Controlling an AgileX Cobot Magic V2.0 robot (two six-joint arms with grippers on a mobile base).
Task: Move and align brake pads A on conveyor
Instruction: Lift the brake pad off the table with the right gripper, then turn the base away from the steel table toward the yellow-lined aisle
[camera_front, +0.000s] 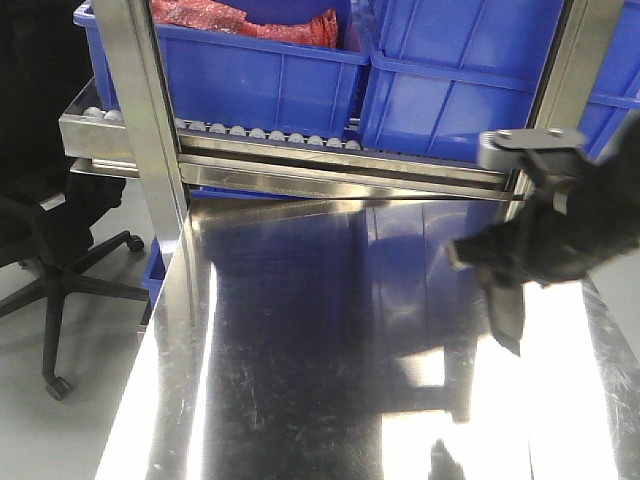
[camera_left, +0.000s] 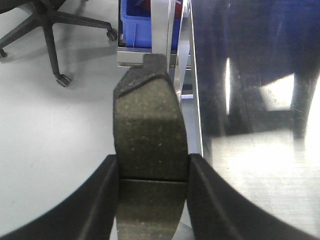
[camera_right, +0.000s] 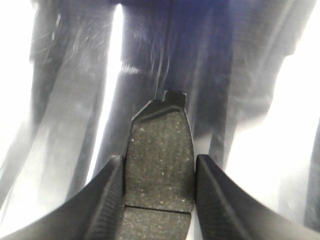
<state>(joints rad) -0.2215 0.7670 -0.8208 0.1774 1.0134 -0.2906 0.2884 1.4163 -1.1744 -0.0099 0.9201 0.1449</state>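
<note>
Far left, an office chair (camera_front: 60, 250) stood on the grey floor, off the table.

Left gripper (camera_left: 153, 161): fingers closed in on a pad, one on each long edge, gripping near its middle groove. This left pad (camera_left: 149, 135) was carried in the air over the floor, just beside the edge of the steel table (camera_front: 300, 380), with its far end pointing toward a blue bin (camera_left: 137, 22).

Middle: bare shiny table top, reflections only. Behind it were a roller rack (camera_front: 270, 135) and more bins.

Right gripper (camera_right: 159, 161): same clamp, fingers narrowed onto the right pad (camera_right: 159, 150), which was held above the table, notched end away from the camera.

Progress, as a judgement: mid-carry. Two pads were in hand and none could be seen laid down. Placing and lining up look to be left for both.

Hidden or unclear:
- It was unclear which surface was the conveyor, so how near the drop spot was cannot be told.
- No other pads were visible anywhere.
- The near end of each pad was cut off by the frame bottom.
- In the front view the right arm was a dark blur at the right edge, its pad hard to make out.
- The left arm was out of the front view altogether.
- Both pads were well above table height, but exactly how high was unclear.
</note>
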